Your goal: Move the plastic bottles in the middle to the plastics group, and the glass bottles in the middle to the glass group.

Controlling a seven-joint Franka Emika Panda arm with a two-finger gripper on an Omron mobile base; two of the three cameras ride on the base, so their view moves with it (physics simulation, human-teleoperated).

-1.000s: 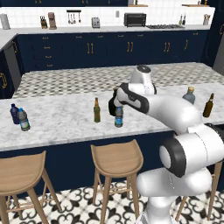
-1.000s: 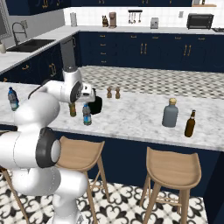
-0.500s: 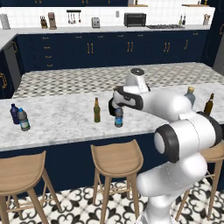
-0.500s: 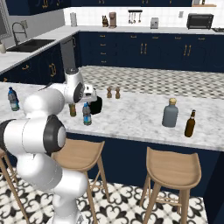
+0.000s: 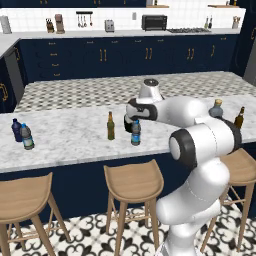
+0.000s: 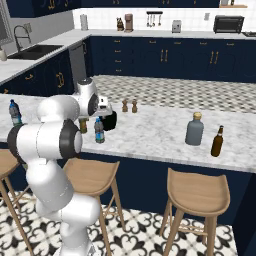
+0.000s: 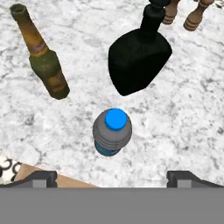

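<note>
Item: water bottle (image 7: 112, 132), upright on surface (image 7: 183, 109), beside black bottle (image 7: 138, 61). Gripper (image 7: 112, 176) hovering above, jaws spread wide, holding nothing. Pending: descending, closing around bottle.

Polished white-and-grey veined marble on the island countertop (image 7: 183, 113), faintly glossy. Clear ribbed plastic on the small water bottle (image 7: 112, 132), with a smooth matt blue cap. Olive-green glass on the slender bottle (image 7: 43, 59), dull yellowish paper label. Opaque matt black on the squat flat-sided bottle (image 7: 138, 59). Turned brown wood on two small shakers (image 7: 183, 13). Pale smooth wood on bar stools (image 5: 134, 181).
</note>
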